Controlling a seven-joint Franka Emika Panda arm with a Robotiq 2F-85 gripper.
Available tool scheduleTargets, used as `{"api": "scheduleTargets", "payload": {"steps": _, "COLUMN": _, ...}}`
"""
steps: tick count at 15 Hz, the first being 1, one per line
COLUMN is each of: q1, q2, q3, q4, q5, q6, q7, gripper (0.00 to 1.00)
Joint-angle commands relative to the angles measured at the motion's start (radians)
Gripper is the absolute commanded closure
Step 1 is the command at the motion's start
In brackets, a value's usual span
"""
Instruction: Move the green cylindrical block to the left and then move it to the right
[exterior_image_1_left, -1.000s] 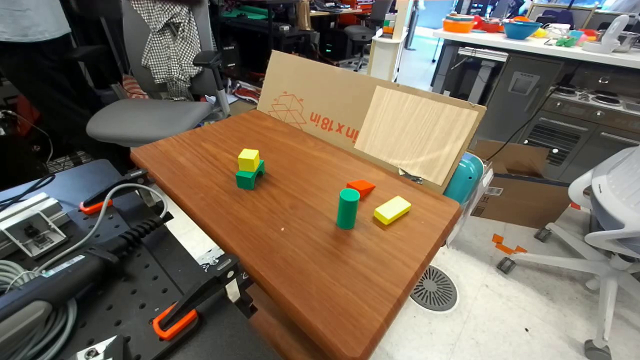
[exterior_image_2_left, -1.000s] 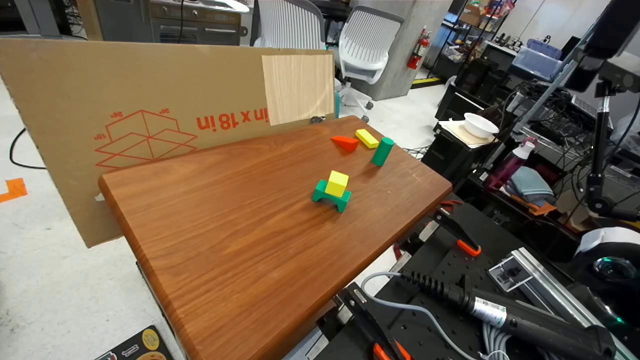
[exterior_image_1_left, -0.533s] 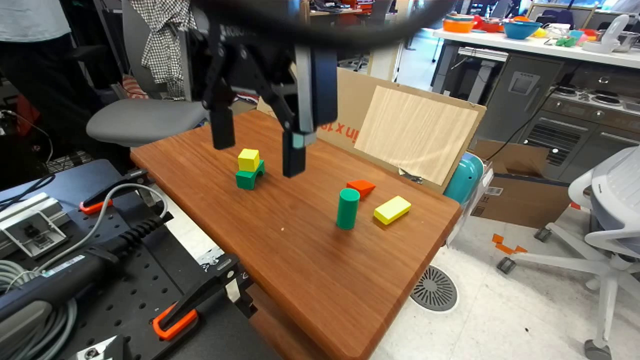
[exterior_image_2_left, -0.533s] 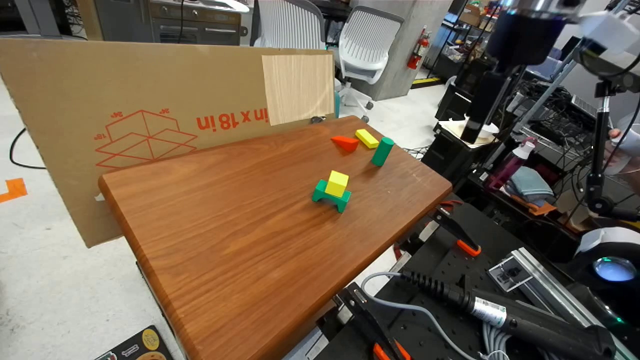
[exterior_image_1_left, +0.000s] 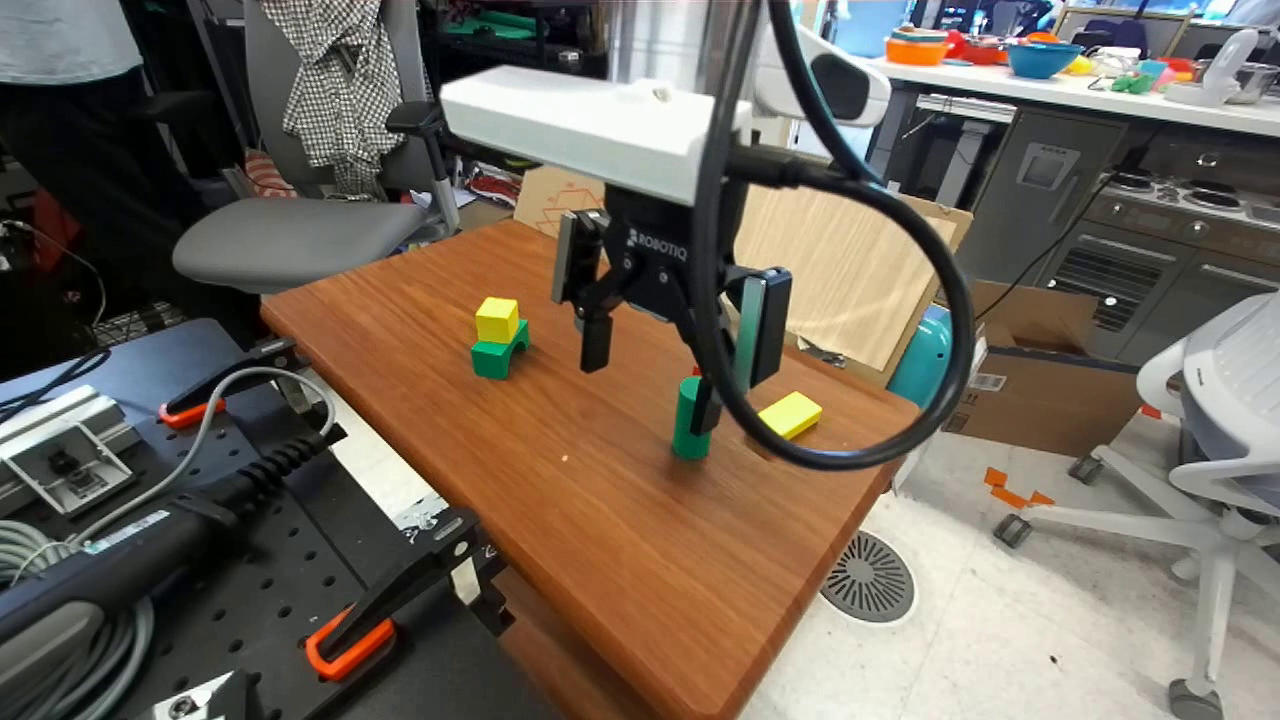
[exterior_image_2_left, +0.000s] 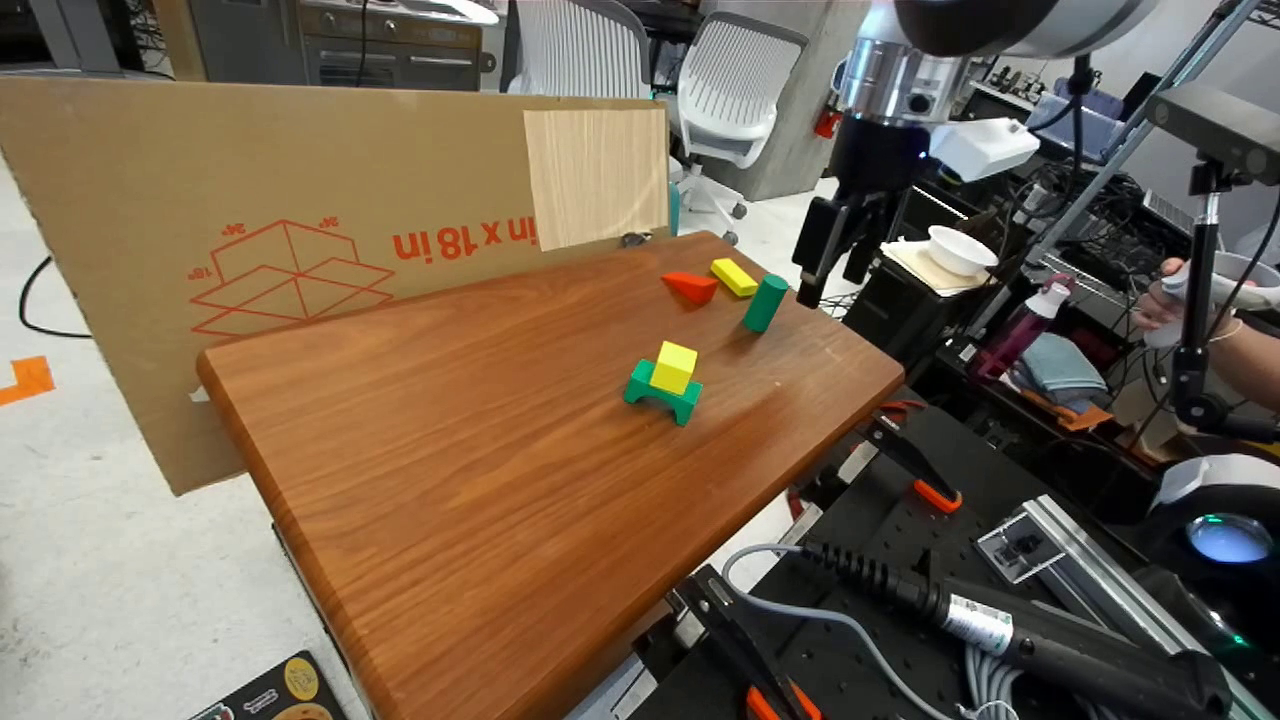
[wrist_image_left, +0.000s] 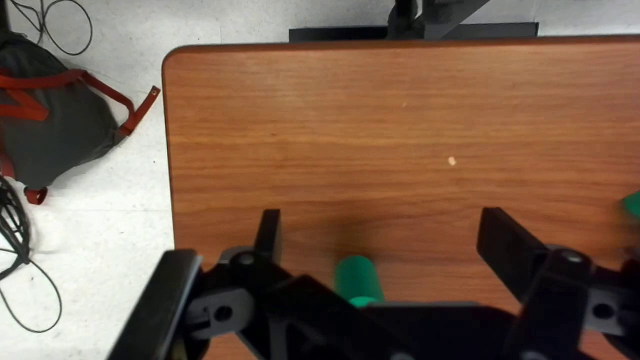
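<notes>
1. In an exterior view, looks down toward cardboard (exterior_image_1_left: 560, 195)
2. In an exterior view, looks down toward white chair (exterior_image_2_left: 738, 90)
3. In wrist view, looks almost straight down past nearby gripper (wrist_image_left: 381, 215)
4. Shares tabletop (exterior_image_2_left: 470, 480) in both exterior views

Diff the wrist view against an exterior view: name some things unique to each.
Wrist view only: the grey bag with red straps.
An exterior view only: the yellow cube, the cardboard panel and the grey chair.
Both: the table, the open claw partly hiding the green cylindrical block, and probably the green arch block, a sliver at the wrist view's right edge.
</notes>
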Motion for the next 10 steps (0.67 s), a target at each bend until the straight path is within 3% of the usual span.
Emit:
{"api": "scheduleTargets", "payload": {"steps": 1, "q1": -0.030, "q2": 0.124, "q3": 0.030, "q4": 0.145, "q5": 0.034, "q6": -0.012, "q7": -0.010, "gripper": 0.00}}
{"api": "scheduleTargets", "payload": {"steps": 10, "q1": -0.061, "q2": 0.257, "q3": 0.087, "q4": 0.322, "q5": 0.060, "q6": -0.035, "q7": -0.038, "gripper": 0.00}}
